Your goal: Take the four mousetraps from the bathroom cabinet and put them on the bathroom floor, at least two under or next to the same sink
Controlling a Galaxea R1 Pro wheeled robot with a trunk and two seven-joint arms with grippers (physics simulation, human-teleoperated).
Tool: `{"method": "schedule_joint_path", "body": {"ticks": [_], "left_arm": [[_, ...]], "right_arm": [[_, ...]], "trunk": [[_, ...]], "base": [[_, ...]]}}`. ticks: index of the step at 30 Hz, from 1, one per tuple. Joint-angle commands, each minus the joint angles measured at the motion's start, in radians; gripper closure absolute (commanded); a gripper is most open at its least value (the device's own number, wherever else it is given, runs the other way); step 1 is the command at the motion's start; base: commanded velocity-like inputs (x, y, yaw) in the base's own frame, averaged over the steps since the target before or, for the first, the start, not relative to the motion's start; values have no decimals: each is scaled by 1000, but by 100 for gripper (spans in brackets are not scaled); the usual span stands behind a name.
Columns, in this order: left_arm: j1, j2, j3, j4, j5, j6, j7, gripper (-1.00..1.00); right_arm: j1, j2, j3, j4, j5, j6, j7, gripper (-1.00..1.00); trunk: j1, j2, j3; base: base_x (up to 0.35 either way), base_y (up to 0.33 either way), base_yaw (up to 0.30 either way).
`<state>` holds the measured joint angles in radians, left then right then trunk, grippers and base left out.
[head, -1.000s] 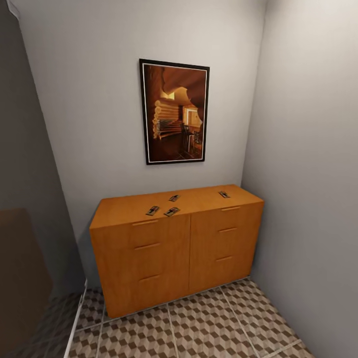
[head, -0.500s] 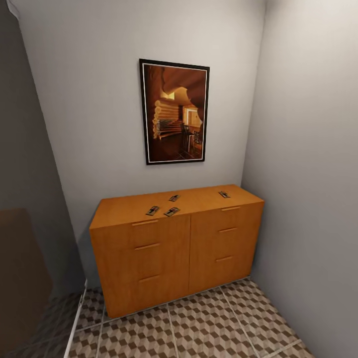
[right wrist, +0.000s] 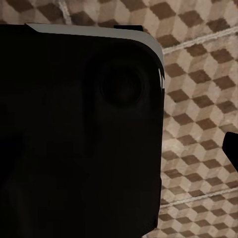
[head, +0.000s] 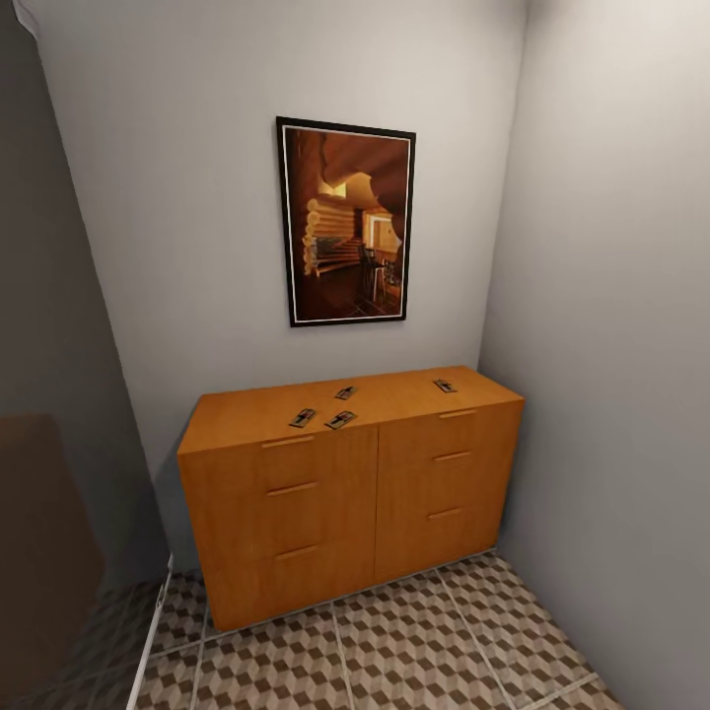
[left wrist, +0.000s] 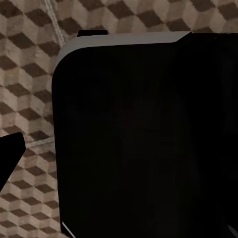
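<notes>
Both wrist cameras are looking down past a black robot body (left wrist: 144,139) onto the bathroom floor (head: 414,641); whether either pincer is wide or narrow cannot be told. Farther off, four mousetraps (head: 303,418) (head: 340,420) (head: 345,392) (head: 444,386) are lying on the cabinet (head: 345,493) top, beneath a framed picture (head: 345,222).

mousetraps (head: 340,419) too small for detail
</notes>
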<state>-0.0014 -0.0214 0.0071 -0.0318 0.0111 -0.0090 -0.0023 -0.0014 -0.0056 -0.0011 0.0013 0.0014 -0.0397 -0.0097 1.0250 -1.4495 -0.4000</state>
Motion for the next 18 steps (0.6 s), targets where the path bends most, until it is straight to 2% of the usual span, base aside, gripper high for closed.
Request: {"method": "schedule_joint_path", "body": {"ticks": [1, 18], "left_arm": [[0, 0, 1, 0, 1, -1, 0, -100], [0, -1, 2, 0, 1, -2, -1, -100]], "right_arm": [[0, 0, 0, 0, 0, -3, -1, -100], [0, -1, 0, 0, 0, -3, -1, -100]], "trunk": [[0, 0, -1], [-4, 7, 2]], "base": [[0, 0, 0], [0, 0, 0]]}}
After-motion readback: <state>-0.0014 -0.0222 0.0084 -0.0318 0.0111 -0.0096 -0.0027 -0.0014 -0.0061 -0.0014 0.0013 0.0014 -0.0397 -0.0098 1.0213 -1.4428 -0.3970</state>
